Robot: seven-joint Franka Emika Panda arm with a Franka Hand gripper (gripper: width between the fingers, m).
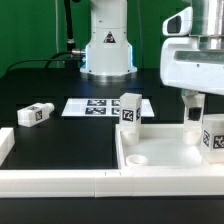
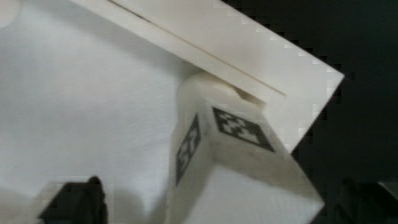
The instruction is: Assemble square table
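Black counter (image 1: 60,135) bears the square table's panel (image 1: 160,150) at the exterior view's right, where the claw (image 1: 195,112), jaws spread wide, straddles an upright leg post (image 1: 213,138) at a corner, seemingly about to close on it while another leg (image 1: 35,115) lies loose.

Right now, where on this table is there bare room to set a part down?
Widest free patch: black tabletop bordered by the lying leg post, marker board, square panel and front rail. Crowded: the exterior view's right, where the jaws hang close to an upright leg post.
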